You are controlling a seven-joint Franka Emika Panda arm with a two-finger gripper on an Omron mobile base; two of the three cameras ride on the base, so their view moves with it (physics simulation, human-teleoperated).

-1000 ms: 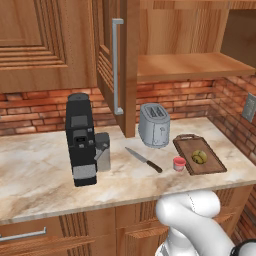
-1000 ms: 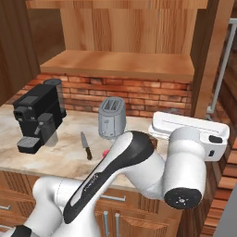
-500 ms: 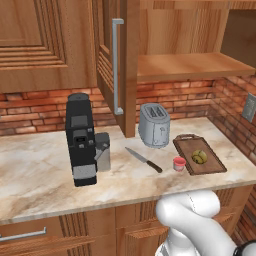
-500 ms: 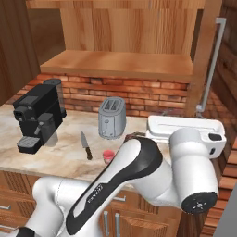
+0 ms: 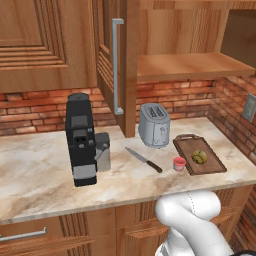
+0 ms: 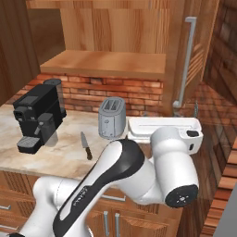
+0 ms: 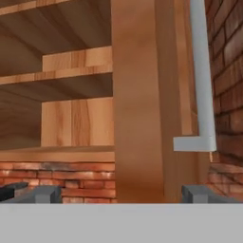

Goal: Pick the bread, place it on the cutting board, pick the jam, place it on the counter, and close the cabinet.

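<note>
**Bread on the board, jam on the counter, cabinet doors open**

The gripper (image 7: 121, 193) has its two finger tips spread wide with nothing between them, facing the edge of the open right cabinet door (image 7: 142, 99) and its grey bar handle (image 7: 201, 76), near the handle's lower end.

In the left base view the counter (image 5: 40, 175) carries, nearest its front edge, the jam (image 5: 179, 163), standing upright just beside the left rim of the cutting board (image 5: 210, 165). The bread (image 5: 199, 157) lies on the board, roughly mid-board. A knife (image 5: 144, 159) lies flat to the left of the jam, apart from it. Further left stands a black coffee machine (image 5: 81, 140).

Behind the knife and board sits a silver toaster (image 5: 154, 125) against the brick wall (image 5: 40, 105). Above it the cabinet (image 5: 190, 65) stands open, its left door (image 5: 116, 65) swung outward, showing a bare wooden shelf.
</note>
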